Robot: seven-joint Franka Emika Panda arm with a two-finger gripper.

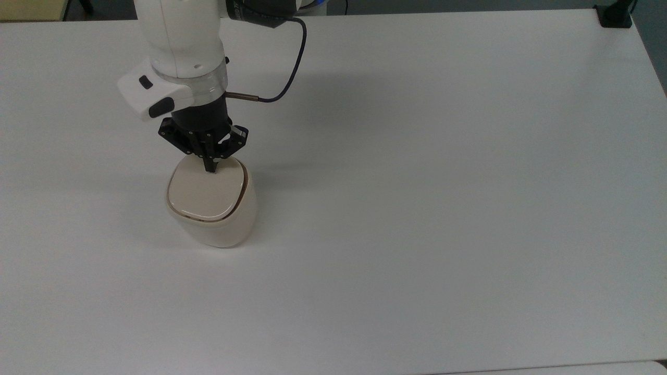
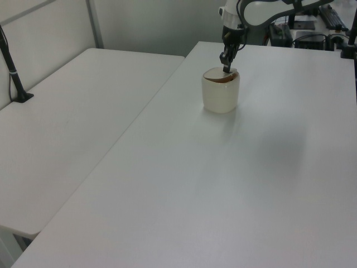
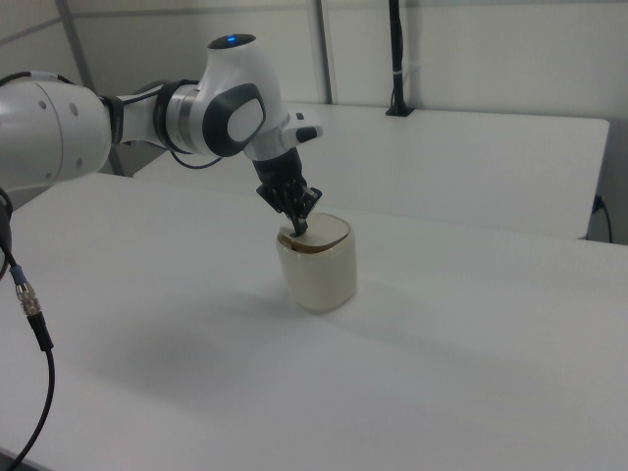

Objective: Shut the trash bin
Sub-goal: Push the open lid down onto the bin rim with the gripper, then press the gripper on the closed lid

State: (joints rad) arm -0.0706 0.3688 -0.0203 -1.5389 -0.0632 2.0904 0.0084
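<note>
In the top view, the trash bin [image 1: 211,205] stands on the white table [image 1: 443,208] at about nine o'clock from the table's middle, its lid [image 1: 205,191] lying nearly flat on the rim, a thin dark seam showing along its three o'clock side. At the lid's twelve o'clock edge the gripper [image 1: 210,167] points down, jaws pressed together into one black tip touching the lid. Beyond it the white arm [image 1: 180,41] rises toward twelve o'clock, and a dark cable [image 1: 289,67] loops off at its two o'clock. In the right view, the lid [image 3: 319,234] sits slightly tilted, with the gripper [image 3: 296,227] at its nine o'clock edge.
</note>
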